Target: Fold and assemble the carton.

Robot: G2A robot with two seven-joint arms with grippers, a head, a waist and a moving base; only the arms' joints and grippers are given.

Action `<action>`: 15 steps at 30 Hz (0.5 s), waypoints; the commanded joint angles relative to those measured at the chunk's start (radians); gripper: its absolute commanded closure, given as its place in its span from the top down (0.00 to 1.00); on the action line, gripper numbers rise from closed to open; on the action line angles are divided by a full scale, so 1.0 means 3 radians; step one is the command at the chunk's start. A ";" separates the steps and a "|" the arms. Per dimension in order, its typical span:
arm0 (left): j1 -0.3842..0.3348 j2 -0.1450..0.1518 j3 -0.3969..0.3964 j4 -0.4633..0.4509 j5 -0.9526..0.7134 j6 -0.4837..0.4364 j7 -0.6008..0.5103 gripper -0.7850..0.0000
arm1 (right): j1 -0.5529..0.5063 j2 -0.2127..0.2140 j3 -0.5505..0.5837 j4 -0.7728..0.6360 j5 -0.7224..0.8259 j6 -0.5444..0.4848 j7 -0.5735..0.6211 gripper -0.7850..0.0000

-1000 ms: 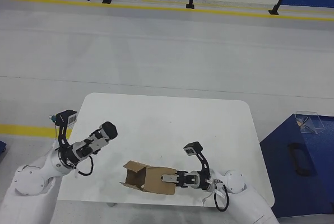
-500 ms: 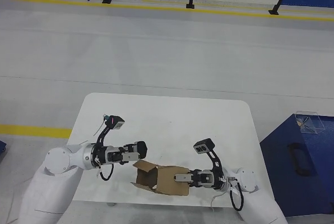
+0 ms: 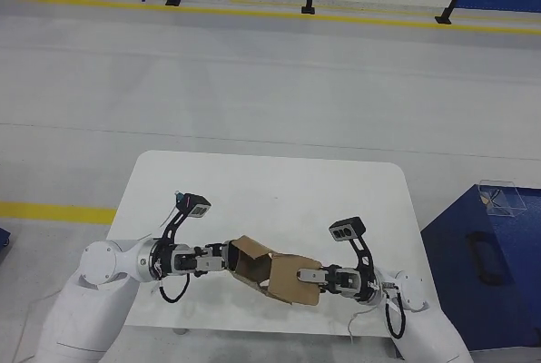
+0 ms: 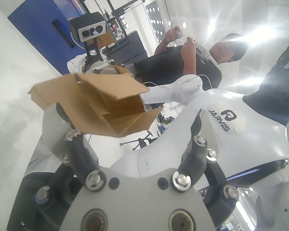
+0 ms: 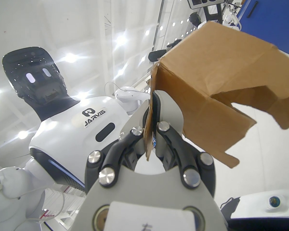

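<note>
Located carton (image 3: 280, 275) above near part of surface (image 3: 280, 186), with long axis left to right. Read right gripper (image 5: 153, 111) fingers as clamped on a flap at right end. Read left gripper (image 3: 221, 259) fingers as spread, right at open left end, so nearer to loose flaps. Against earlier frames: found left gripper brought in from well to the left, carton shifted rightward and tipped.

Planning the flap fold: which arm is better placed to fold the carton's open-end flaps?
Probably left. The left gripper is open at the open end of the carton; the right gripper is shut on its opposite edge, holding it.
</note>
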 commanded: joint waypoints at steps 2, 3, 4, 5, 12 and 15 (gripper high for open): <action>0.0049 0.0003 -0.0044 -0.0066 -0.0009 -0.0102 0.0104 1.00 | 0.0000 0.0000 -0.0001 0.0000 -0.0001 -0.0001 -0.0001 0.00; 0.0049 0.0003 -0.0044 -0.0066 -0.0009 -0.0102 0.0104 1.00 | 0.0000 0.0000 -0.0001 0.0000 -0.0001 -0.0001 -0.0001 0.00; 0.0049 0.0003 -0.0044 -0.0066 -0.0009 -0.0102 0.0104 1.00 | 0.0000 0.0000 -0.0001 0.0000 -0.0001 -0.0001 -0.0001 0.00; 0.0049 0.0003 -0.0044 -0.0066 -0.0009 -0.0102 0.0104 1.00 | 0.0000 0.0000 -0.0001 0.0000 -0.0001 -0.0001 -0.0001 0.00; 0.0034 0.0027 -0.0085 -0.0102 0.0318 0.0015 0.0150 1.00 | -0.0023 0.0008 0.0028 -0.0096 -0.0239 0.0057 -0.0166 0.00; 0.0039 0.0077 -0.0217 -0.0234 0.0826 0.0204 0.0223 1.00 | -0.0045 0.0024 0.0091 -0.0170 -0.0443 0.0053 -0.0237 0.00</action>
